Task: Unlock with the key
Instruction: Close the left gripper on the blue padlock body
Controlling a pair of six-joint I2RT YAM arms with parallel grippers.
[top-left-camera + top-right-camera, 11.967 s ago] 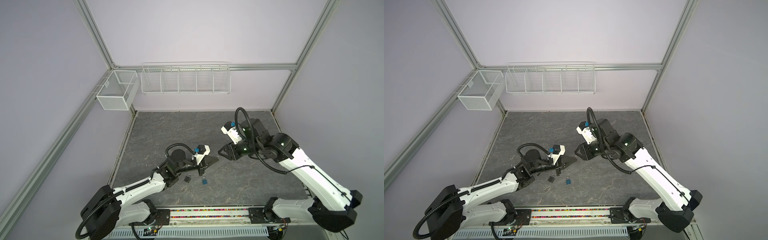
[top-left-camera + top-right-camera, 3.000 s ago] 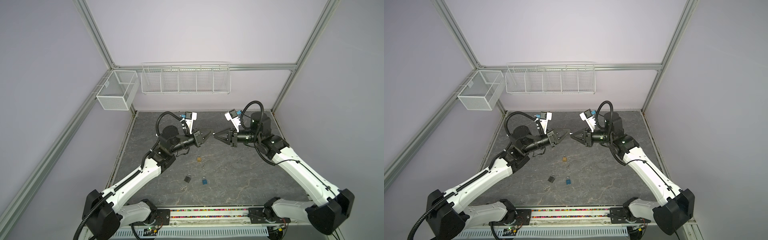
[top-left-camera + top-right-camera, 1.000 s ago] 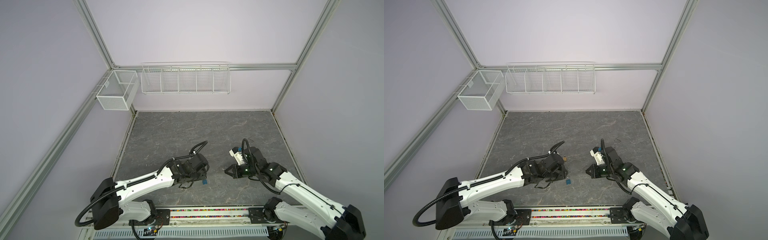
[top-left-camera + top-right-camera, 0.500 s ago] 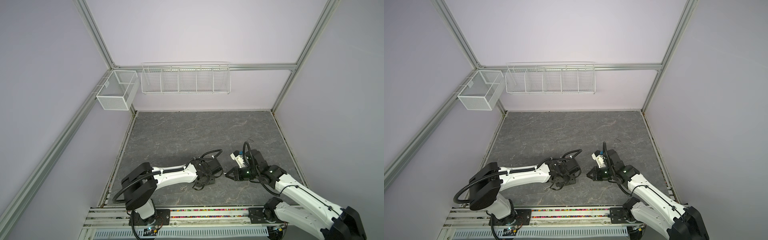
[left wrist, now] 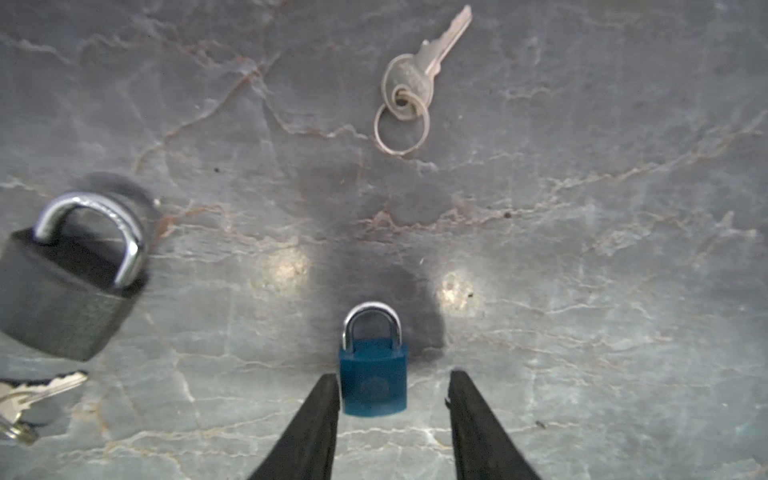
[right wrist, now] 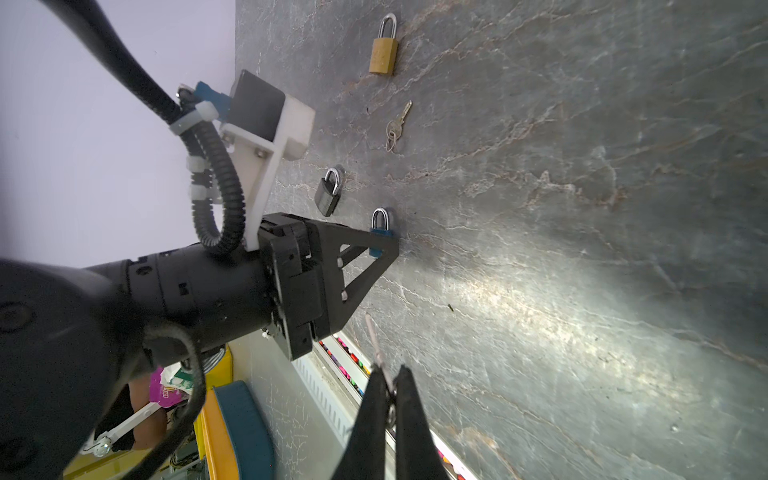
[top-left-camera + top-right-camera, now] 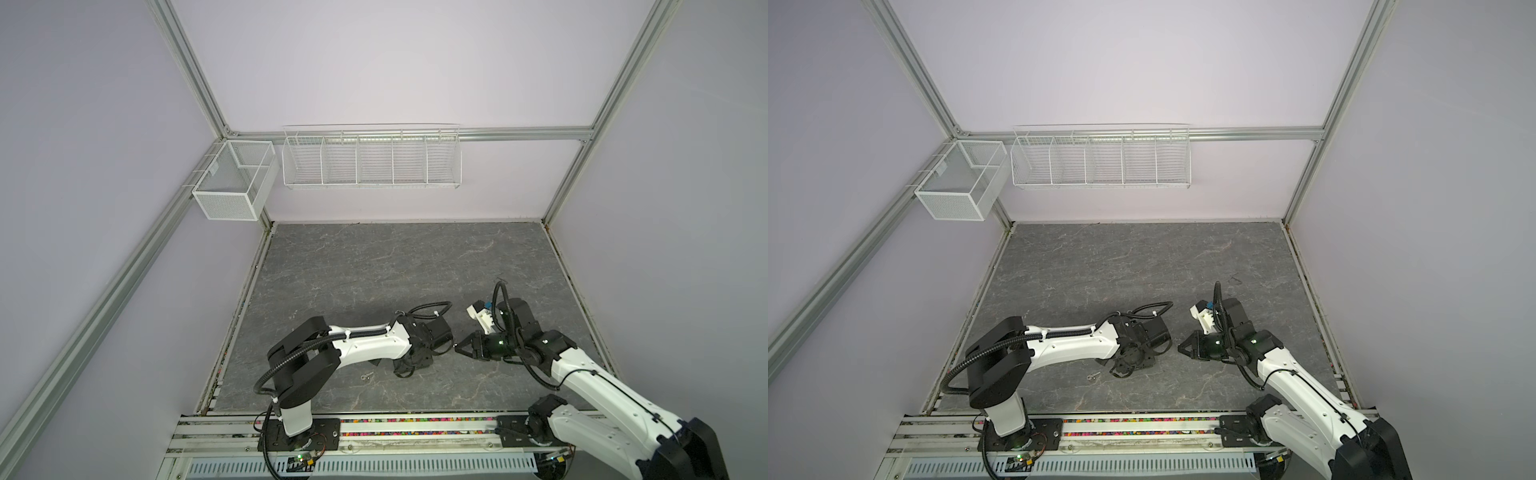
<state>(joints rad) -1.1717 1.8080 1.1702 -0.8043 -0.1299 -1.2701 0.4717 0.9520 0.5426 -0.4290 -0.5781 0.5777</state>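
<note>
The left arm (image 7: 365, 343) is stretched low across the front, wrist bent downward — the left gripper (image 5: 392, 374) is held with jaws apart. The right gripper (image 6: 390, 370) is levelled toward it, pinched together on a key (image 6: 372, 336).

Pale lilac walls (image 7: 374, 62) edged with aluminium posts (image 7: 187, 66) enclose a dark grey marbled floor (image 7: 395, 266). A white wire rack (image 7: 370, 160) hangs on the back wall, with a mesh basket (image 7: 232, 187) in the left corner. The light is soft and even.
</note>
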